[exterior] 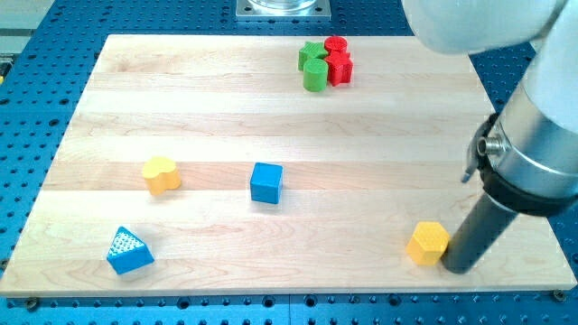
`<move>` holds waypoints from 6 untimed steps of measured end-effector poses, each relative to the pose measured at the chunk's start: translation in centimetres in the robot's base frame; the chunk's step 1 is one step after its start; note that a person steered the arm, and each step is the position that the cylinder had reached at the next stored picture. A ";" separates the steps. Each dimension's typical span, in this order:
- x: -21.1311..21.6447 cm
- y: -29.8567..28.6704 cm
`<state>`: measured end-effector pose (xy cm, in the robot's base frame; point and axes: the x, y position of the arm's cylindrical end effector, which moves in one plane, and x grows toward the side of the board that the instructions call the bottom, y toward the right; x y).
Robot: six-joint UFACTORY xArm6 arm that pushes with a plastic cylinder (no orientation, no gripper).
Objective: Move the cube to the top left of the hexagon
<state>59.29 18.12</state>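
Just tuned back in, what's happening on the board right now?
My tip sits at the view's bottom right, just right of the yellow hexagon, close to or touching it. The blue cube stands mid-board, well to the hexagon's left, untouched, so the move is not yet done.

Bright even light, sharp focus; soft short shadows under blocks; mild sheen on board (pixel 271 117).
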 end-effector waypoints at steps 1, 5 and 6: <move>-2.1 0.8; -3.4 -14.1; -1.6 -20.8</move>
<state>57.67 -2.72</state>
